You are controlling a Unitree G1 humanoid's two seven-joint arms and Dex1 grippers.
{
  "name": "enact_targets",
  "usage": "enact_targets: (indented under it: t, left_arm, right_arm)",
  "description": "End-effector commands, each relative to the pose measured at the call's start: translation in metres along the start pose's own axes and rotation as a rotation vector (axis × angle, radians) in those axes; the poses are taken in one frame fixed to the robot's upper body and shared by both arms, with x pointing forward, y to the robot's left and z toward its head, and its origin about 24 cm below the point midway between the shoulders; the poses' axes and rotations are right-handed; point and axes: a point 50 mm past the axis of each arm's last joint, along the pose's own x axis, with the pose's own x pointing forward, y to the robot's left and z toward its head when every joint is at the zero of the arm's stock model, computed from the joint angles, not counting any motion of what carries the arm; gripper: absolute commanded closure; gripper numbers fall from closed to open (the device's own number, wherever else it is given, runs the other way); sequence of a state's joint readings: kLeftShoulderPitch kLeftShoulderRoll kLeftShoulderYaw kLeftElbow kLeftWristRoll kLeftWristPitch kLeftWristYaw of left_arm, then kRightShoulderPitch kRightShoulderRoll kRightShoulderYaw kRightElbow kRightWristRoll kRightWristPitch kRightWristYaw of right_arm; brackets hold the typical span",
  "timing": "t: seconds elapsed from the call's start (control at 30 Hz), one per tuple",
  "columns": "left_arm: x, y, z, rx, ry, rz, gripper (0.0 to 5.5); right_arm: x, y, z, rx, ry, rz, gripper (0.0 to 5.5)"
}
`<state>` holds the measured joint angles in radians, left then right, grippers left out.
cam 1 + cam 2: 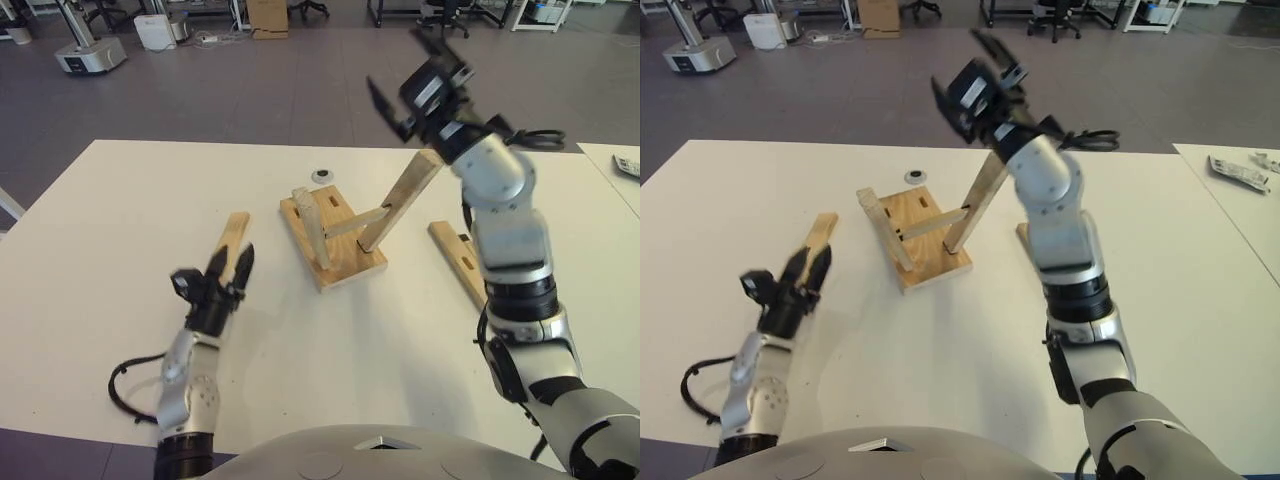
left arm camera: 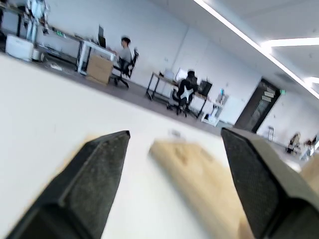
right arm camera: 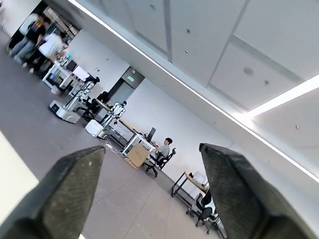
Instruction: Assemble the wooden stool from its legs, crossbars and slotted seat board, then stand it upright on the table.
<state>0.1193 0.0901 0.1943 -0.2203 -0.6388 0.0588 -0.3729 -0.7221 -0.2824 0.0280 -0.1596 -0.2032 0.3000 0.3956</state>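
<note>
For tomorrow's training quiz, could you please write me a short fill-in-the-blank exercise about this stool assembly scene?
The raised right gripper is open and holds ____.
The seat board has ____ legs standing in it.
The loose wooden piece by the left gripper lies on the ____.
Missing words: nothing, two, table.

Grey floor (image 1: 250,95), long white table (image 1: 90,260), a second table (image 1: 618,172) at the right edge, cardboard box (image 1: 267,17) and office chairs (image 2: 184,92) by desks (image 2: 162,77) at the back, white walls (image 2: 154,40), dark door (image 2: 253,104), light strips (image 3: 284,97) across the ceiling (image 3: 209,30)
</note>
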Motion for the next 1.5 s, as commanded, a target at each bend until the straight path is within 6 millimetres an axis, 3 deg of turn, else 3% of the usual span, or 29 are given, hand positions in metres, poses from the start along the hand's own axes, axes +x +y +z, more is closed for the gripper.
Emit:
enact_targets:
  t: [0.03, 0.13, 0.23, 0.3, 0.47, 0.6, 0.73, 0.87, 1.13, 1.27, 1.37, 1.5]
  left_arm:
    - [0.048, -0.081, 0.08, -0.02, -0.182, -0.206, 2.12]
    - [0.062, -0.118, 0.108, -0.026, -0.241, -0.274, 2.12]
    - [0.064, -0.142, 0.095, -0.189, -0.126, -0.27, 2.12]
    - [0.059, -0.147, 0.083, -0.229, -0.061, -0.246, 2.12]
    - [0.054, -0.129, 0.06, -0.191, 0.038, -0.129, 2.12]
    - [0.038, -0.101, 0.039, -0.173, 0.102, -0.031, 2.12]
    - [0.033, -0.092, 0.031, -0.147, 0.129, -0.032, 2.12]
    - [0.025, -0.087, 0.025, -0.136, 0.144, -0.039, 2.12]
    - [0.024, -0.089, 0.017, -0.113, 0.158, -0.054, 2.12]
    - [0.02, -0.074, 0.006, -0.129, 0.244, -0.028, 2.12]
    - [0.015, -0.06, -0.009, -0.276, 0.314, 0.062, 2.12]
    - [0.011, -0.058, -0.019, -0.296, 0.373, 0.078, 2.12]
  right_arm:
    - [-0.008, -0.036, -0.05, 0.191, 0.191, -0.091, 1.95]
    - [-0.019, -0.02, -0.073, 0.509, 0.271, -0.035, 1.95]
    - [-0.03, -0.002, -0.082, 0.738, 0.309, 0.022, 1.95]
    - [-0.031, 0.002, -0.072, 0.839, 0.247, 0.064, 1.95]
    - [-0.033, 0.003, -0.06, 0.886, 0.192, 0.092, 1.95]
    - [-0.031, -0.004, -0.049, 0.936, 0.131, 0.113, 1.95]
    - [-0.034, 0.005, -0.038, 0.975, 0.109, 0.189, 1.95]
    - [-0.038, 0.019, -0.044, 0.976, 0.169, 0.228, 1.95]
    - [-0.06, 0.064, -0.086, 1.063, 0.388, 0.244, 1.95]
    - [-0.052, 0.074, -0.086, 1.102, 0.42, 0.267, 1.95]
    - [-0.046, 0.083, -0.088, 1.132, 0.501, 0.295, 1.95]
    - [-0.044, 0.094, -0.079, 1.16, 0.524, 0.384, 1.95]
